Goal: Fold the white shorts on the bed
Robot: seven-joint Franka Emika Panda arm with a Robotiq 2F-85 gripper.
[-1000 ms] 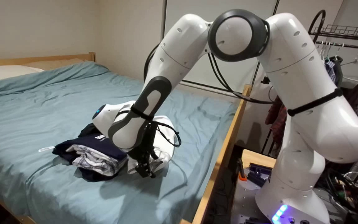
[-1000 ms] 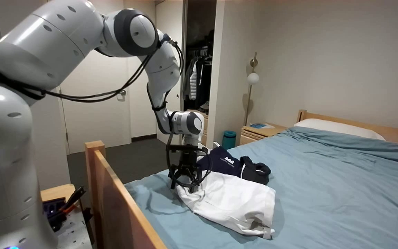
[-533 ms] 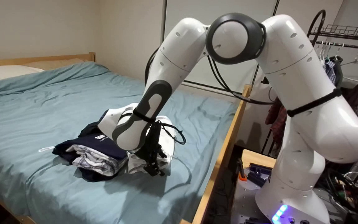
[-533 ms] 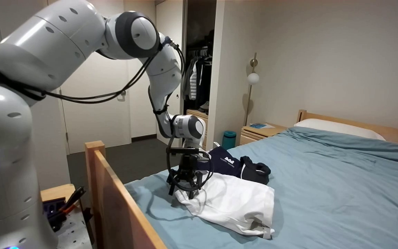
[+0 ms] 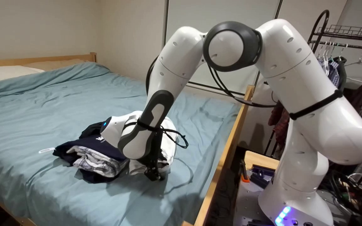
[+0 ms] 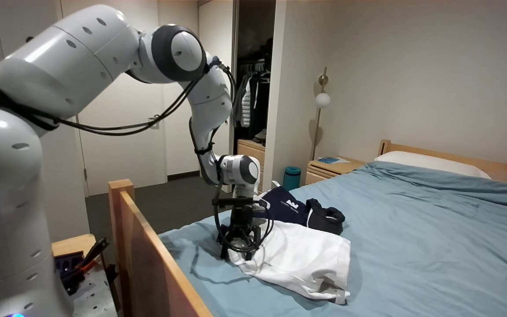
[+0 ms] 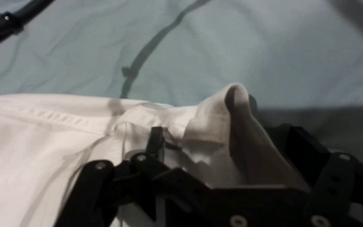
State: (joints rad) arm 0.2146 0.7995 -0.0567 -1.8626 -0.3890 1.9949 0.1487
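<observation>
The white shorts (image 6: 308, 257) lie on the blue bed sheet, spread fairly flat with a rumpled corner by the gripper. They also show in the other exterior picture (image 5: 169, 147), partly hidden by the arm, and in the wrist view (image 7: 36, 135). My gripper (image 6: 236, 254) points down at that corner, low over the bed. In the wrist view the gripper (image 7: 232, 146) has its fingers wide apart. A raised fold of the shorts stands between them. The left finger is over the cloth; the right finger is beside the fold, over shadowed sheet. The gripper (image 5: 154, 175) hides part of the corner.
A stack of folded dark clothes (image 5: 96, 153) with a plaid piece lies right beside the shorts, also in an exterior view (image 6: 286, 207). The wooden bed rail (image 6: 156, 255) runs between the robot base and the bed. Cables (image 6: 271, 224) loop around the gripper.
The arm has come down and the gripper has shifted slightly toward the robot's side, lower around the shorts' corner. The shorts' main part and the dark stack stay put.
</observation>
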